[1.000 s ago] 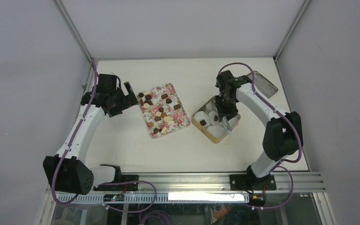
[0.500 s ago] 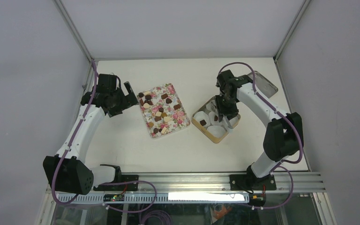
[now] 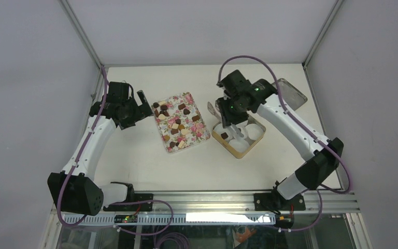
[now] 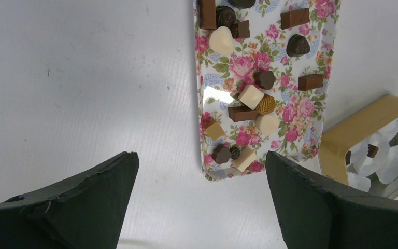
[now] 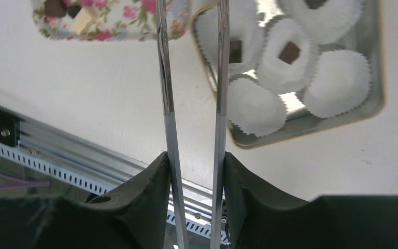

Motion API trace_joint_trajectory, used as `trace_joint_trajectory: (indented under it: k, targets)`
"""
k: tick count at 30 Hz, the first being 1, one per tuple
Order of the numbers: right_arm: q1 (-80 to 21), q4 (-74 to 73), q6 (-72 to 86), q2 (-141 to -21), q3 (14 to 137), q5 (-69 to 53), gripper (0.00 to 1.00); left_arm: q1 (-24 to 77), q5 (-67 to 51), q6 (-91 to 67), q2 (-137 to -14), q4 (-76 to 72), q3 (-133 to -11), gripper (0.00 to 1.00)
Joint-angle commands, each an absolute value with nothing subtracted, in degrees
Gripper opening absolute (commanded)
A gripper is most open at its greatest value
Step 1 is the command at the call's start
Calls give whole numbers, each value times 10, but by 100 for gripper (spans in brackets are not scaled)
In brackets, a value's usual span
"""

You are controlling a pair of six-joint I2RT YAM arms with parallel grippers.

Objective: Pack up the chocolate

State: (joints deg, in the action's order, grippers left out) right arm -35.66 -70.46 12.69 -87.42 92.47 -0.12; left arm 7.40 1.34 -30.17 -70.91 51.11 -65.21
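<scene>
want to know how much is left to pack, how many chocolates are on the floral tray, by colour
dark or brown pieces: 11
cream or white pieces: 4
tan or gold pieces: 2
total: 17 on the floral tray, counted in the left wrist view, which crops the tray's far end

Right wrist view: thin steel tweezers (image 5: 166, 78) ran off the top edge, tips unseen; pink floral-patterned tray (image 5: 124, 21) and gold-rimmed metal tin (image 5: 311, 127) were cropped there too. Left wrist view: the top edge cut the tray, the right edge cut the tin, and the bottom edge cut the dark fingers (image 4: 316, 207) of the left gripper (image 4: 201, 158). Top view: right gripper (image 3: 226, 116) covered the tin's far-left corner; small brown and cream chocolate pieces (image 3: 178, 124) were too small for their shapes to be told; flat silver lid (image 3: 294, 93) lay partly behind the right arm.
</scene>
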Motion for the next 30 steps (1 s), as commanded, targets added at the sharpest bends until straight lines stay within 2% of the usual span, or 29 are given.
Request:
trace_joint_trajectory:
  k: [1, 6, 18, 30]
  targets:
    - [-434, -704, 147, -931, 954, 4, 41, 70, 14, -294, -699, 497, -669, 99]
    - [-469, -683, 168, -994, 976, 6, 40, 70, 21, -294, -687, 499, -658, 99]
    - [-473, -626, 214, -1093, 990, 5, 44, 70, 30, -282, -676, 507, -655, 99]
    - [-462, -619, 212, -1180, 1065, -4, 46, 70, 39, -275, -664, 515, -653, 99]
